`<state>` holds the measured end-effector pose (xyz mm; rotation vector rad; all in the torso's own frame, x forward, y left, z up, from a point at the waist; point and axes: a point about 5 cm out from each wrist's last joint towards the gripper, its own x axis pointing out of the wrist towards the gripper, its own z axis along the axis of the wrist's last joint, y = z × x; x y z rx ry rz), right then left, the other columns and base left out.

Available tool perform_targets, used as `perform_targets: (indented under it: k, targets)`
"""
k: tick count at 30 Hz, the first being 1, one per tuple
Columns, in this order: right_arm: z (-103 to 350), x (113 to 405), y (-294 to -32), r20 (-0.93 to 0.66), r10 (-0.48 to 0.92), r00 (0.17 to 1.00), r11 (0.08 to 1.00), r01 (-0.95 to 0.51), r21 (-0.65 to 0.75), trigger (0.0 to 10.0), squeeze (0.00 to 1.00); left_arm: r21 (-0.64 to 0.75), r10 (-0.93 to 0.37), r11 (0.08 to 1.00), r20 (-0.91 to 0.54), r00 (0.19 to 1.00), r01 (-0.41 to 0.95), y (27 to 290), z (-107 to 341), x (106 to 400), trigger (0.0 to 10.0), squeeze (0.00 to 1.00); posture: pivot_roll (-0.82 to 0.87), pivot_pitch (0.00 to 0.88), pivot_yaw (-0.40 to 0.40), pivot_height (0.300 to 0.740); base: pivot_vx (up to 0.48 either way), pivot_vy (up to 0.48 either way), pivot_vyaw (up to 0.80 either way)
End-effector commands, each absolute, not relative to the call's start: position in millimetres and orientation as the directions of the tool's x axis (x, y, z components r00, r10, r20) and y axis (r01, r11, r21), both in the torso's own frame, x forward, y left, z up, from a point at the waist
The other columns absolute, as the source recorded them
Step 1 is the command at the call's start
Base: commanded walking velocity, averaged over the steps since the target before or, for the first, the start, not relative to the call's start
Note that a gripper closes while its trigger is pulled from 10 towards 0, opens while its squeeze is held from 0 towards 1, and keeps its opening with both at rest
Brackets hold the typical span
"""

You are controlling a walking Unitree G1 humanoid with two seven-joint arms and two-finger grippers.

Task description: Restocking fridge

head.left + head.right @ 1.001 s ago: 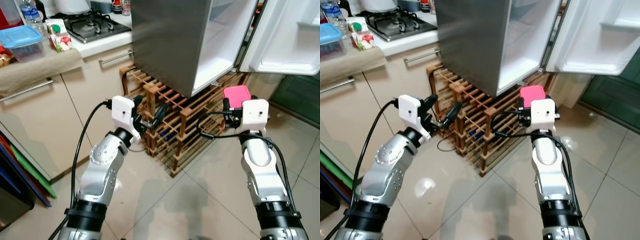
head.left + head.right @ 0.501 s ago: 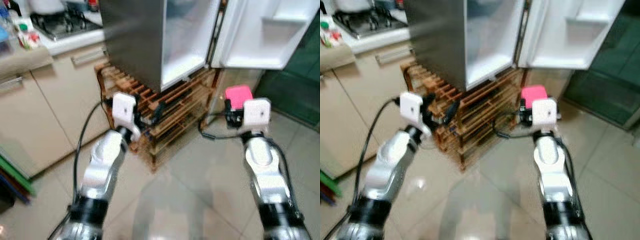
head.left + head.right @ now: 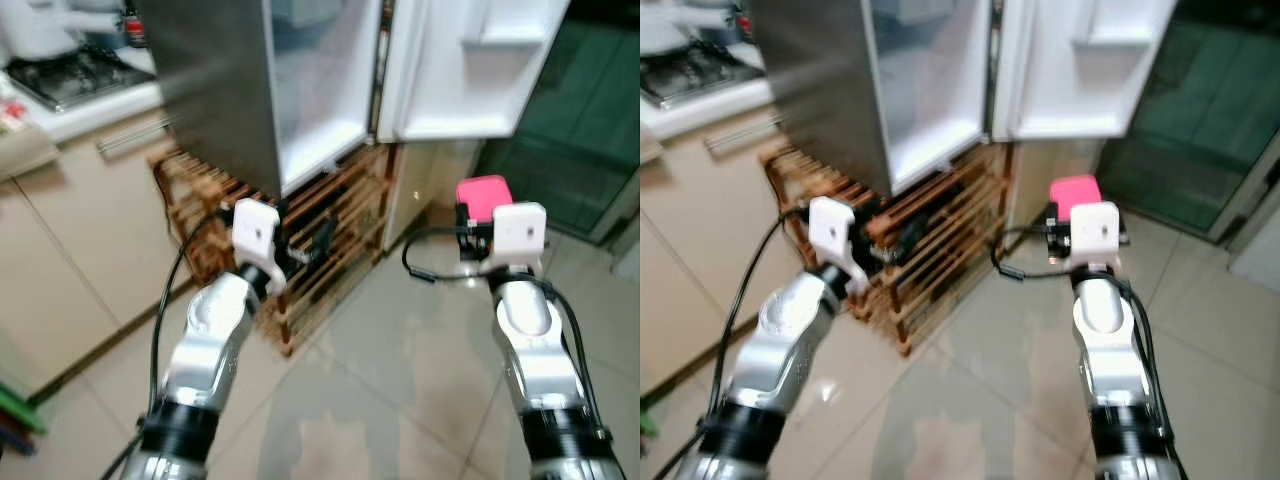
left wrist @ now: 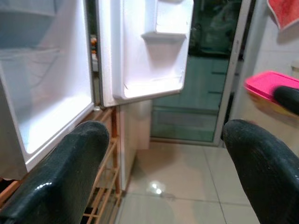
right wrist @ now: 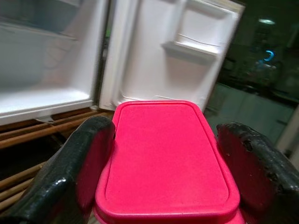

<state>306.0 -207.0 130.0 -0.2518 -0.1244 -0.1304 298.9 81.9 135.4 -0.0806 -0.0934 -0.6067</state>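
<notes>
Left eye view looks down over both silver arms raised in front of an open fridge (image 3: 300, 90), whose steel side faces the camera and whose white door (image 3: 470, 70) is swung wide, with its empty shelves on show. The fridge stands on a slatted wooden rack (image 3: 320, 235), the front of its base just above the rack's top rails. The right gripper (image 5: 163, 182) is clamped on a pink container (image 5: 166, 161), one black finger pressed against each long side, the lid facing up and level. That box is carried in the air over the tiled floor (image 3: 400, 380), to the right of the rack and below the lower edge of the open door, well short of the fridge's white interior. The left gripper (image 4: 168, 163) holds nothing; its two black fingers (image 4: 70, 172) are spread wide apart, pointing past the fridge's lower corner and the rack beneath it. From the left wrist view, the pink container shows at one side, beyond the finger there. Cream kitchen cabinets (image 3: 70, 250) run along the left, with a hob (image 3: 70, 75) on the counter near the fridge's steel side. The picture is somewhat blurred.
</notes>
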Motion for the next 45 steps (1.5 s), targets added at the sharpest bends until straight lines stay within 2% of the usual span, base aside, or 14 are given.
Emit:
perform_targets:
  k: [1, 9, 18, 24, 45]
  targets:
    - [131, 309, -195, 0.141, -0.076, 0.987, 0.969, 0.107, -0.222, 0.0, 0.0, -0.016, -0.547, 0.833, 0.116, 0.829, 0.553, 93, 140, 301, 10.0, 0.0, -0.12, 0.0, 0.012, 0.74, 0.48, 0.0, 0.0]
    - [130, 310, -195, 0.139, -0.08, 0.987, 0.969, 0.11, -0.223, 0.0, 0.0, 0.002, -0.59, 0.805, 0.111, 0.8, 0.594, 87, 139, 298, 10.0, 0.0, -0.12, 0.0, 0.02, 0.74, 0.473, 0.0, 0.0]
    - [129, 312, -193, 0.14, -0.077, 0.987, 0.97, 0.106, -0.22, 0.0, 0.0, 0.02, -0.591, 0.805, 0.114, 0.799, 0.593, 89, 141, 301, 10.0, 0.0, -0.12, 0.0, 0.025, 0.74, 0.398, -0.263, 0.0]
    - [130, 314, -193, 0.145, -0.078, 0.986, 0.969, 0.109, -0.221, 0.0, 0.0, 0.018, -0.571, 0.82, 0.086, 0.816, 0.572, 92, 138, 306, 10.0, 0.0, -0.12, 0.0, 0.029, 0.74, 0.0, 0.0, 0.0]
    - [127, 311, -196, 0.142, -0.094, 0.985, 0.968, 0.124, -0.219, 0.0, 0.0, 0.026, -0.495, 0.869, 0.065, 0.866, 0.495, 94, 137, 318, 10.0, 0.0, -0.14, 0.0, 0.041, 0.74, 0.0, -0.435, 0.0]
